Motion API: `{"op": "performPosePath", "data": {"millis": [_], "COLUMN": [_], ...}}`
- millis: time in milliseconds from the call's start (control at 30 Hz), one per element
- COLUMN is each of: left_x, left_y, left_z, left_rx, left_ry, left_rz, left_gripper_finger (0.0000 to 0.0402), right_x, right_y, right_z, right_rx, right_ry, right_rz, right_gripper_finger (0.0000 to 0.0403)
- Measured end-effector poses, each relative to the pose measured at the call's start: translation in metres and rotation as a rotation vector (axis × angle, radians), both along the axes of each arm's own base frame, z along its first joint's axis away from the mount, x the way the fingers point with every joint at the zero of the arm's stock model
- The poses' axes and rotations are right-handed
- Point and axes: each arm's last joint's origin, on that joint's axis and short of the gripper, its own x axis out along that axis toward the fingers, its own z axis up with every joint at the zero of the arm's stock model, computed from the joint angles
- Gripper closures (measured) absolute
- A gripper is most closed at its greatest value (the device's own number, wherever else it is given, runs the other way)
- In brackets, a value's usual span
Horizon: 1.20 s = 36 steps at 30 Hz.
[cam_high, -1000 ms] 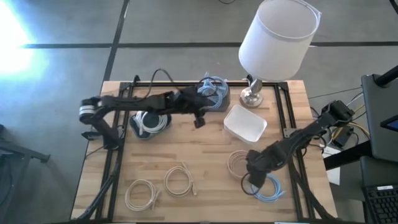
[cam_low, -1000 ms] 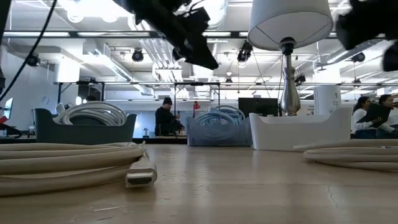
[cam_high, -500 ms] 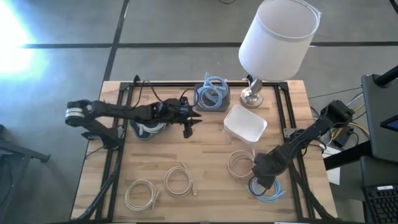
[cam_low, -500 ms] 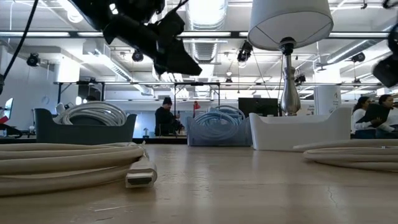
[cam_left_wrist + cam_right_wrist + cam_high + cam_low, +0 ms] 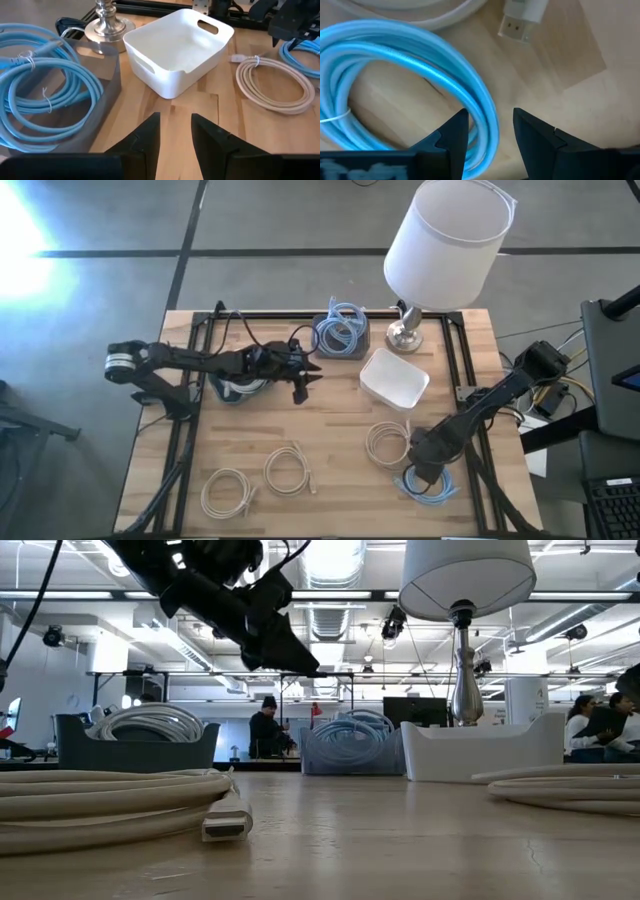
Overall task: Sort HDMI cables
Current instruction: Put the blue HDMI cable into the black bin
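Four cable coils lie loose on the table (image 5: 330, 430): three beige coils (image 5: 284, 469) (image 5: 226, 490) (image 5: 386, 442) and one light blue coil (image 5: 428, 487) near the right front corner. Three bins stand at the rear: a grey bin of white cable (image 5: 236, 383), a grey bin of blue cable (image 5: 341, 333), and an empty white bin (image 5: 394, 378).

The left gripper (image 5: 303, 378) hangs above the table between the two grey bins, fingers slightly apart, holding nothing. The right gripper (image 5: 490, 132) is low over the light blue coil, fingers apart with one finger on each side of the coil's strands.

Only the low view shows people (image 5: 268, 730) in the room behind. The right wrist view shows a beige plug (image 5: 522, 20) beside the blue coil.
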Motion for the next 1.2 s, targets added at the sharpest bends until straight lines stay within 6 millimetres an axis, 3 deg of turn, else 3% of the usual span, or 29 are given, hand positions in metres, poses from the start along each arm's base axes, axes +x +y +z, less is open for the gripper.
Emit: {"op": "performPosePath", "data": {"millis": [267,500,633,833,967,1067,1200], "left_x": [-0.004,-0.005,-0.005,-0.005,-0.005,-0.003,0.0], "left_y": [-0.001,-0.001,-0.001,-0.001,-0.001,-0.001,0.0], "left_z": [-0.009,-0.013,-0.012,-0.012,-0.011,-0.008,-0.001], "left_rx": [-0.006,-0.014,-0.012,-0.009,-0.007,-0.001,0.013], "left_ry": [0.027,0.034,0.025,0.026,0.017,-0.02,-0.096], "left_rz": [0.001,0.004,0.004,0.002,0.002,0.002,0.002], "left_gripper_finger": [0.0289,0.0289,0.0289,0.0289,0.0289,0.0289,0.0289], "right_x": [0.003,0.003,0.016,0.04,0.058,0.072,0.089], "right_y": [0.0,0.001,0.01,0.025,0.028,0.024,0.008], "right_z": [-0.005,-0.007,0.008,0.042,0.07,0.092,0.12], "right_rx": [-0.041,-0.057,-0.011,0.014,-0.189,-0.467,-0.86], "right_ry": [-0.072,-0.06,-0.139,-0.296,-0.563,-0.761,-0.875], "right_rz": [-0.023,0.0,0.0,0.04,0.146,0.225,0.263], "right_gripper_finger": [0.0281,0.0348,0.038,0.0373,0.0373,0.0372,0.0372]}}
